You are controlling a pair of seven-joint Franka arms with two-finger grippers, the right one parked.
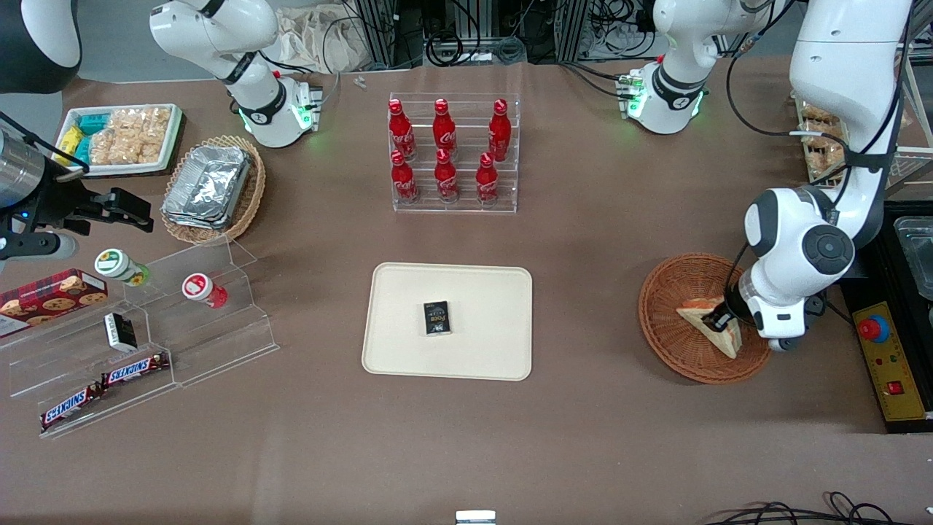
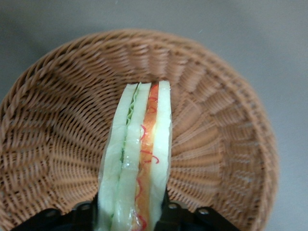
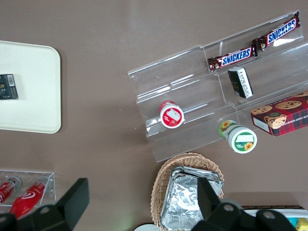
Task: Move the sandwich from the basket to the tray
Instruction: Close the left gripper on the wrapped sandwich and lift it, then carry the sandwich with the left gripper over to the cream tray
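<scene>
The sandwich [image 1: 711,322], a pale bread wedge with red-orange and green filling, lies in the round reddish-brown wicker basket [image 1: 674,321] toward the working arm's end of the table. My left gripper [image 1: 721,318] is down in the basket with its fingers on both sides of the sandwich. In the left wrist view the sandwich [image 2: 137,163] stands edge-on between the black fingers [image 2: 168,211], which press its bread faces, with the basket's weave [image 2: 216,144] all round it. The cream-beige tray [image 1: 408,343] lies at the table's middle with a small black box [image 1: 436,318] on it.
A clear rack of red cola bottles [image 1: 453,149] stands farther from the front camera than the tray. Toward the parked arm's end are a clear stepped shelf [image 1: 146,343] with Snickers bars and cups, a pale oval basket of foil containers [image 1: 211,186], and a white snack tray [image 1: 120,138].
</scene>
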